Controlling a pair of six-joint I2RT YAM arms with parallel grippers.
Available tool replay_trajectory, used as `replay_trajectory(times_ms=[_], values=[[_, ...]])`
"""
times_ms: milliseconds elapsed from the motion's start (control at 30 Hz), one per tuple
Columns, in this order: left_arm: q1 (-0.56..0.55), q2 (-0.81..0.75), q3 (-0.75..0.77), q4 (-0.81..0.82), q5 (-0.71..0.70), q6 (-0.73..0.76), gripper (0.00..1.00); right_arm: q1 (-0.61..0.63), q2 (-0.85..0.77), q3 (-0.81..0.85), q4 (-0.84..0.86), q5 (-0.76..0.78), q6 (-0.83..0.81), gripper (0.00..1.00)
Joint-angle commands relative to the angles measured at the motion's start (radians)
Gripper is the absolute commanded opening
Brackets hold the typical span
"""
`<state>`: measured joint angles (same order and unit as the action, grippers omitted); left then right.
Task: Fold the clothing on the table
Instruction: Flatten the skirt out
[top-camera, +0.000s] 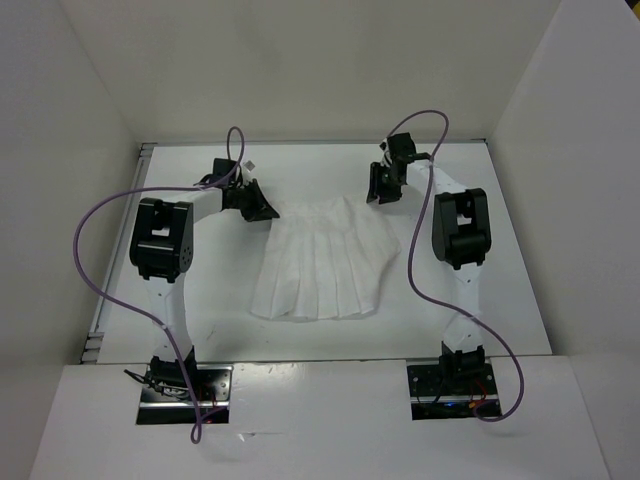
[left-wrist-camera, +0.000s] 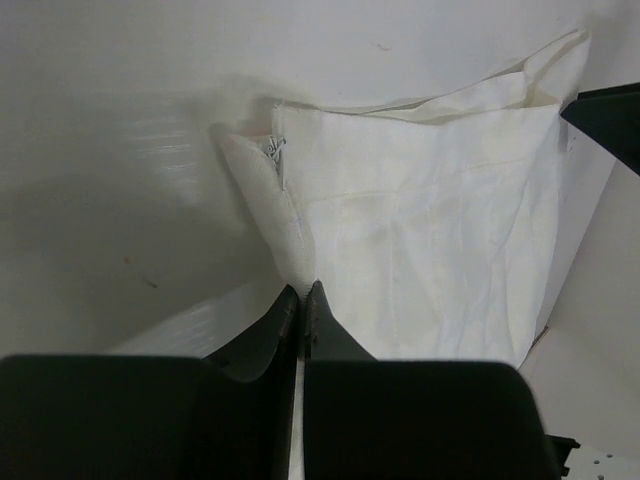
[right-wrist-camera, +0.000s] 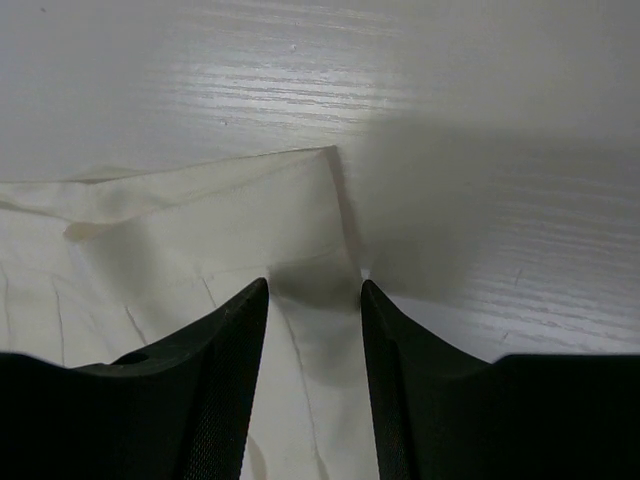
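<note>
Skirt (top-camera: 320, 262) on desk (top-camera: 240, 335): one corner pinched, one corner straddled

Top external view.
- White pleated skirt lies spread flat near the middle of the desk. Its narrow waist edge is away from the arm bases and its wide hem is toward them.
- Left arm (top-camera: 160, 240) reaches to the far left corner of the waist. Left jaws sit on that corner.
- Right arm (top-camera: 460, 228) reaches to the far right corner. Right jaws are just at it, tips down.
- Opening of either pair cannot be read from this height.
- Purple cables (top-camera: 90, 250) loop from each arm.

Left wrist view.
- Left jaws are closed tight, tips meeting with no gap. A thin fold of the skirt (left-wrist-camera: 430, 220) edge is caught between them.
- Fabric rises from the desk (left-wrist-camera: 100, 150) up to the tips.
- Small label (left-wrist-camera: 275, 150) shows at the folded corner beyond the tips.
- Dark part of the right arm (left-wrist-camera: 612, 120) enters at the right margin.

Right wrist view.
- Right jaws are part-way open, with a moderate gap between the fingers (right-wrist-camera: 215, 390).
- Skirt (right-wrist-camera: 190, 240) corner lies flat in that gap and under the finger on the picture's left.
- The other finger stands at the fabric's side edge, over bare desk (right-wrist-camera: 480, 100).
- Nothing is gripped. Whether the tips touch cloth or desk cannot be told.
</note>
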<state>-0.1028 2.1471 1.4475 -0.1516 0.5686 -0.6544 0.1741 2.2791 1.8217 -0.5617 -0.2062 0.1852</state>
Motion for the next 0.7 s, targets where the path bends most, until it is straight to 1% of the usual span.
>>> replay_trajectory(times_ms=[0, 300, 433, 500, 533, 567, 600, 633, 667], values=[[-0.005, -0.020, 0.036, -0.006, 0.033, 0.039, 0.00, -0.011, 0.011, 0.067, 0.003, -0.018, -0.021, 0.48], [-0.005, 0.013, 0.057, -0.016, 0.070, 0.039, 0.00, -0.012, 0.062, 0.087, 0.023, -0.045, -0.021, 0.48], [-0.005, 0.013, 0.057, -0.016, 0.080, 0.048, 0.00, -0.012, 0.091, 0.108, 0.034, -0.082, -0.030, 0.47], [-0.005, 0.013, 0.057, -0.016, 0.080, 0.048, 0.00, -0.012, 0.114, 0.117, 0.034, -0.116, -0.030, 0.41], [-0.005, 0.013, 0.057, -0.016, 0.080, 0.048, 0.00, -0.012, 0.128, 0.117, 0.034, -0.134, -0.030, 0.37], [-0.005, 0.013, 0.057, -0.025, 0.080, 0.048, 0.00, -0.012, 0.128, 0.126, 0.034, -0.154, -0.030, 0.31], [-0.005, 0.013, 0.057, -0.025, 0.080, 0.058, 0.00, -0.021, 0.137, 0.126, 0.034, -0.177, -0.030, 0.11], [-0.005, 0.013, 0.057, -0.025, 0.080, 0.058, 0.00, -0.021, 0.137, 0.126, 0.034, -0.235, -0.030, 0.02], [-0.005, 0.013, 0.057, -0.025, 0.071, 0.058, 0.00, -0.033, 0.137, 0.126, 0.023, -0.258, -0.020, 0.00]])
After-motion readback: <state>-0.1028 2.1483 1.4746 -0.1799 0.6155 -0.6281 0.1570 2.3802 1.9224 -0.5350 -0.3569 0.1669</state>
